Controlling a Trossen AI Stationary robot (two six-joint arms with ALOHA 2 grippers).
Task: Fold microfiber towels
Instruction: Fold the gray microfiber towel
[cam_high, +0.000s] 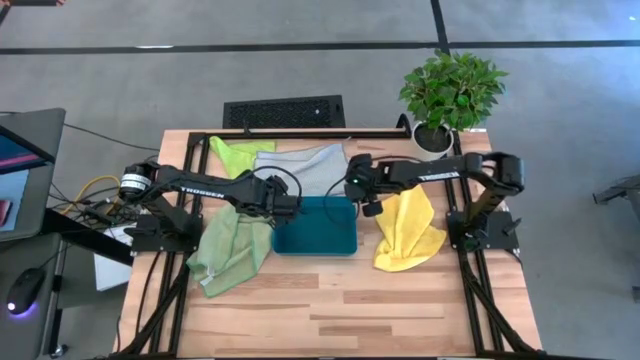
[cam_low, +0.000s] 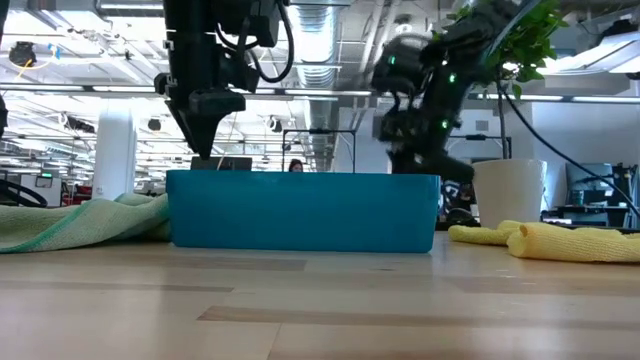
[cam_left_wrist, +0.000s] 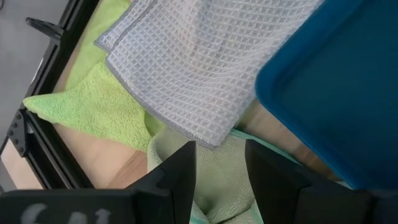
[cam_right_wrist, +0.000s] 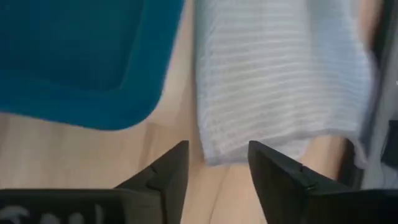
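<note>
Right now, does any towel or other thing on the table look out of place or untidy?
Yes. No towel is folded: the pale green towel lies crumpled left of the teal tray, the yellow towel bunched to its right, and the grey towel overlaps the lime towel.

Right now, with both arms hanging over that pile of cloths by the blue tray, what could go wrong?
The grey towel overlaps the lime green towel, so a pinch there might lift both. The left tool, open over the sage green towel, sits close to the teal tray and could knock it. The right tool, also open, hovers at the grey towel's edge and may catch only a corner.
</note>
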